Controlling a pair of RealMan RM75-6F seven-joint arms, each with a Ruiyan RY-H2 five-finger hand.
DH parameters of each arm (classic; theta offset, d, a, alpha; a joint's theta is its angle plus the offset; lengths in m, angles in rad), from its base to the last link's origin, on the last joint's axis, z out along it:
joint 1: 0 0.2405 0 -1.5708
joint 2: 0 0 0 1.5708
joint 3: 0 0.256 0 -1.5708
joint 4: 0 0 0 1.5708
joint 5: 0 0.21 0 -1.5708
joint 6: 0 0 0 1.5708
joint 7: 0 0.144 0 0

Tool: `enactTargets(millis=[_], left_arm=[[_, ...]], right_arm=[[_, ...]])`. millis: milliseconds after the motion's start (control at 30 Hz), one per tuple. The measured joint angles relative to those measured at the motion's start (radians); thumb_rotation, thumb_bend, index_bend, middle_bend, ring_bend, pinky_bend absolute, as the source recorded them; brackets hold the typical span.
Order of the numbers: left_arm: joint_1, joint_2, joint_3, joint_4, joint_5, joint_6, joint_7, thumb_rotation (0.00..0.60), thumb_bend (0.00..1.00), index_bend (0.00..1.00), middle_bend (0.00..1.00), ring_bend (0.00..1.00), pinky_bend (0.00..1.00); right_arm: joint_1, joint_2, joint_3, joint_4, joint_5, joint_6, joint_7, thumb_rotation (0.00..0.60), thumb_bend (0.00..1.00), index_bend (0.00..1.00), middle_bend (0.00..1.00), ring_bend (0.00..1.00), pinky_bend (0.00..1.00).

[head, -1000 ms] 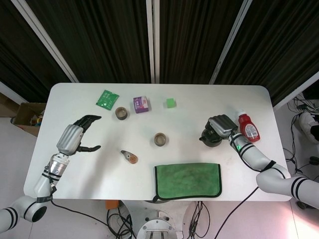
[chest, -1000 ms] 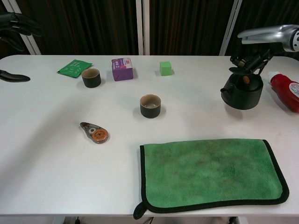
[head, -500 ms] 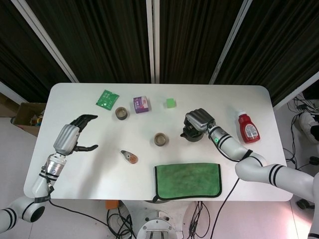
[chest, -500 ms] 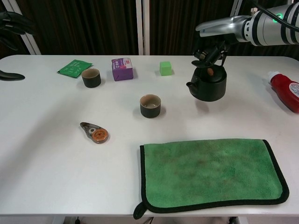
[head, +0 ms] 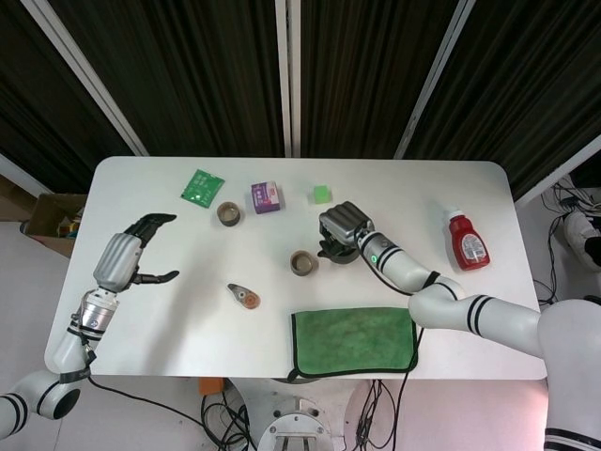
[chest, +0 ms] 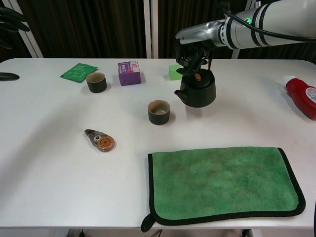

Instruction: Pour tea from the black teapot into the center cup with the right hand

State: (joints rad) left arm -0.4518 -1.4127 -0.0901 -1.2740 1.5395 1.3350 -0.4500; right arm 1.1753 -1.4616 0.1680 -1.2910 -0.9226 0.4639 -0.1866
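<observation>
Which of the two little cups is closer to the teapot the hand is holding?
The center cup, just left of the black teapot held by the right hand. The other cup sits farther back-left, beside the purple box.

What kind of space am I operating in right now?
Probably a lab or test room, not a kitchen: a white table against dark curtains, cables on the floor, and unrelated props like a ketchup bottle and a green cloth.

right hand (head: 343, 225) prob. grips black teapot (head: 331, 246) beside center cup (head: 302, 263).
</observation>
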Motion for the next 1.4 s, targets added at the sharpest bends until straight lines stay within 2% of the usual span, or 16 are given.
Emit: enactTargets(millis=[700, 1400], left_arm=[[0.000, -0.007, 0.000, 0.016, 0.007, 0.007, -0.020, 0.600, 0.06, 0.17, 0.18, 0.16, 0.30], [-0.001, -0.014, 0.001, 0.034, 0.011, 0.010, -0.041, 0.600, 0.06, 0.17, 0.18, 0.16, 0.30]], right_arm=[[0.126, -0.035, -0.059, -0.013, 0.125, 0.057, -0.159, 0.568, 0.84, 0.98, 0.94, 0.78, 0.49], [0.200, -0.050, -0.116, -0.017, 0.216, 0.083, -0.254, 0.574, 0.84, 0.99, 0.94, 0.78, 0.49]])
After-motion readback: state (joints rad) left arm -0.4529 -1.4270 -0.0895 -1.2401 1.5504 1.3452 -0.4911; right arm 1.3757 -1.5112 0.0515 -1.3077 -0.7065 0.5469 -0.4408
